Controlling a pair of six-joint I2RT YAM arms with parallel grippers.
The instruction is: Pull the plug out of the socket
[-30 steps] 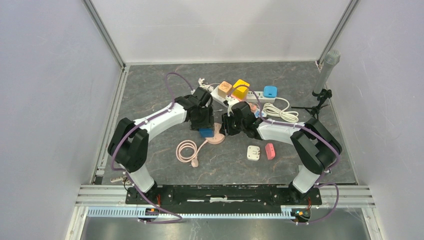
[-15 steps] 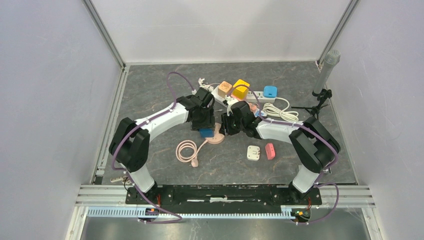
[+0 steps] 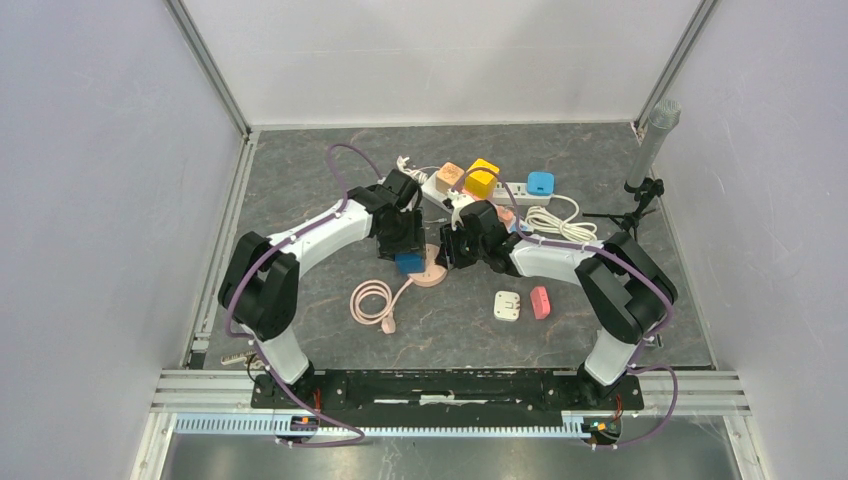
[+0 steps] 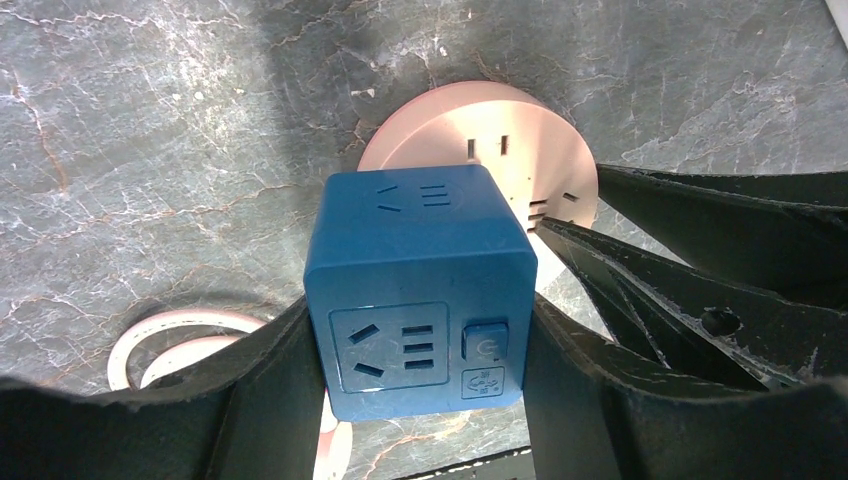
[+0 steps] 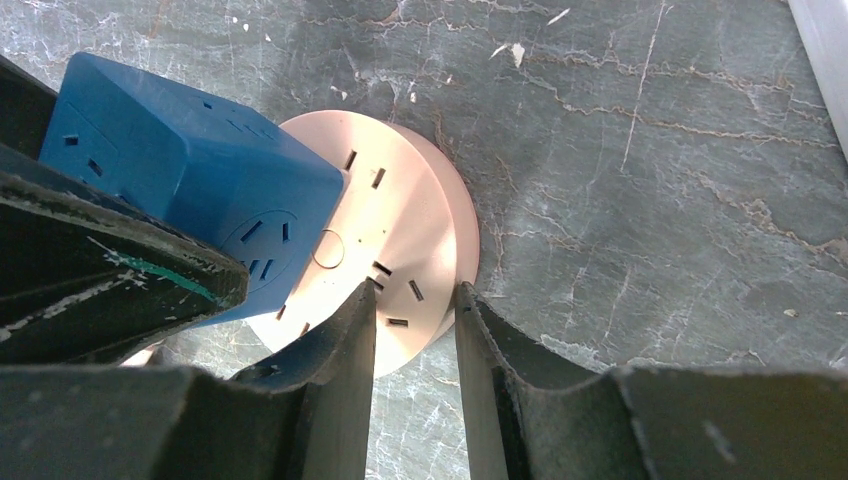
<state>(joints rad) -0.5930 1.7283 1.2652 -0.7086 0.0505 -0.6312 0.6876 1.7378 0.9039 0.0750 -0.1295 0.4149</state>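
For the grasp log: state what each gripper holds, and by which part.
The left gripper clamps the blue cube plug by two opposite sides. The right gripper sits at the rim of the pink socket; a grip cannot be told.

— How many cube adapters on the desk (image 3: 300,180)?
— Three: a blue cube (image 4: 420,290), a tan cube (image 3: 450,176) and a yellow cube (image 3: 482,177). Plus one flatter light-blue adapter (image 3: 540,183).
— Round sockets?
— One, the pink disc (image 5: 410,230). Also two white power strips (image 3: 512,190).
— Coiled cables?
— Three: a pink coil (image 3: 372,300) and two white coils (image 3: 558,222).
— Small loose pieces?
— Two: a white block (image 3: 508,305) and a pink block (image 3: 541,301).
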